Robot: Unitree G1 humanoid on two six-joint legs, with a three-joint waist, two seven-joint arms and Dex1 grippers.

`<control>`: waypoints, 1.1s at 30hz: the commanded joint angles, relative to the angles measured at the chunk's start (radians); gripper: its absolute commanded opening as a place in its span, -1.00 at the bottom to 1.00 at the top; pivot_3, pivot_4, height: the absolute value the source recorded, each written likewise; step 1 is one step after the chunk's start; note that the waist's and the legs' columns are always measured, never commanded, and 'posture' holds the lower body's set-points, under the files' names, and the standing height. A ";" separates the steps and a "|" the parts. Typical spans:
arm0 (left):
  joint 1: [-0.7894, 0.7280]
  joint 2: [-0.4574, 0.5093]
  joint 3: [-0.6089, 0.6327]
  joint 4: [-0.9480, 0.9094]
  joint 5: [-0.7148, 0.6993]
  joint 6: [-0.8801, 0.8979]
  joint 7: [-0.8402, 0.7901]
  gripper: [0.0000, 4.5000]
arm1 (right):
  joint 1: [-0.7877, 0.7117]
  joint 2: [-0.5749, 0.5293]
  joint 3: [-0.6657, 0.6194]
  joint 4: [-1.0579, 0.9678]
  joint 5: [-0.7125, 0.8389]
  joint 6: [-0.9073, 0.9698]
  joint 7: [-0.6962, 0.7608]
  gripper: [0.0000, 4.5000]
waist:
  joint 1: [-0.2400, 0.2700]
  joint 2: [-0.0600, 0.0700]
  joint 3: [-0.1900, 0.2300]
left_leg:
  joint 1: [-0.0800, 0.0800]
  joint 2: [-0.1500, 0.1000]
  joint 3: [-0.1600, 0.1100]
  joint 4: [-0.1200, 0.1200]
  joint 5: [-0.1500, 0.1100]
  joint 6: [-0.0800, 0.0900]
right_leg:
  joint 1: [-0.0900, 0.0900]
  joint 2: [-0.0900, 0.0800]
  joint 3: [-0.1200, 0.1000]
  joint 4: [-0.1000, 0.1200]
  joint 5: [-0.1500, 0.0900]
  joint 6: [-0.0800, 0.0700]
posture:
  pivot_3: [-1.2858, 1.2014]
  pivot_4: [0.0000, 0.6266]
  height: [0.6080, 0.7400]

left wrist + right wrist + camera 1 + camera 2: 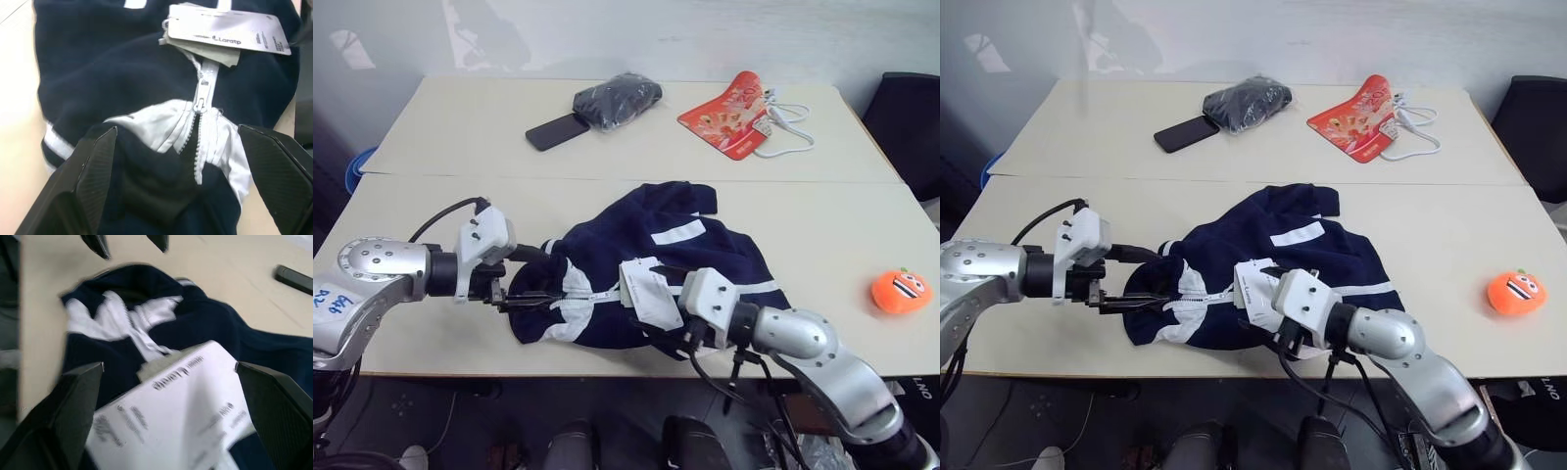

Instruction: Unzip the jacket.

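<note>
- The left gripper (514, 297) sits at the jacket's left edge, near the front of the table (431, 211). Its black fingers (95, 166) stand wide apart, on either side of the collar end, and grip nothing.
- The navy jacket (646, 264) lies crumpled on the near half of the table, between the two grippers. Its white zipper (199, 105) is parted at the collar, and the slider sits just below the paper tags (225, 32).
- The right gripper (1278, 313) comes in from the jacket's right front. Its fingers (274, 401) are spread wide with the tags between them, and are not closed on anything.
- On the far half of the table lie a black phone (556, 130), just beside a shiny black bundle (618, 99), then a red packet (732, 115) and a white cable (785, 127).
- An orange plush toy (901, 290) rests near the right edge.
</note>
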 commanded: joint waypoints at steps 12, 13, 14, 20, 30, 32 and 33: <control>-0.058 -0.075 -0.039 0.016 0.109 -0.026 -0.081 0.85 | -0.046 0.135 0.171 0.084 -0.332 -0.019 -0.150 1.00 | -0.018 0.000 0.000 | 0.000 0.001 0.000 0.000 0.001 0.000 | 0.000 0.000 0.000 0.002 0.000 0.000 | 0.03 -0.52 1.00; -0.060 -0.082 -0.038 0.016 0.109 -0.023 -0.082 0.85 | -0.047 0.134 0.182 0.082 -0.351 -0.017 -0.149 1.00 | -0.017 0.000 0.000 | 0.000 0.001 0.000 0.000 0.001 0.000 | 0.000 0.000 0.000 0.002 0.000 0.000 | 0.03 -0.52 1.00; -0.061 -0.089 -0.038 0.015 0.111 -0.021 -0.084 0.85 | -0.043 0.130 0.191 0.075 -0.367 -0.015 -0.144 1.00 | -0.017 0.000 0.000 | 0.000 0.001 -0.001 0.000 0.001 0.000 | 0.000 0.000 0.000 0.002 0.000 0.000 | 0.03 -0.52 1.00; -0.052 -0.110 -0.036 0.018 0.131 -0.029 -0.096 0.85 | -0.026 0.058 0.183 0.017 -0.411 -0.035 -0.062 1.00 | -0.016 0.000 0.000 | 0.000 0.001 -0.001 0.001 0.001 0.000 | 0.000 0.000 0.000 0.002 0.000 0.000 | 0.03 -0.52 1.00; -0.066 -0.141 -0.044 0.037 0.158 -0.040 -0.128 0.85 | -0.034 -0.002 0.222 0.070 -0.580 -0.229 -0.037 1.00 | -0.016 0.000 0.000 | 0.000 0.001 -0.001 0.001 0.001 0.000 | 0.000 0.000 0.000 0.002 0.000 0.000 | 0.03 -0.52 1.00; -0.069 -0.146 -0.043 0.040 0.159 -0.037 -0.132 0.85 | -0.038 0.017 0.221 0.100 -0.621 -0.254 -0.063 1.00 | -0.016 0.000 0.000 | 0.000 0.001 -0.001 0.001 0.001 0.000 | 0.000 0.000 0.000 0.002 0.000 0.000 | 0.03 -0.52 1.00; -0.072 -0.149 -0.043 0.042 0.160 -0.035 -0.133 0.85 | -0.041 0.026 0.221 0.120 -0.644 -0.270 -0.078 1.00 | -0.017 0.000 0.000 | 0.000 0.001 -0.001 0.001 0.001 0.000 | 0.000 0.000 0.000 0.002 0.000 0.000 | 0.03 -0.52 1.00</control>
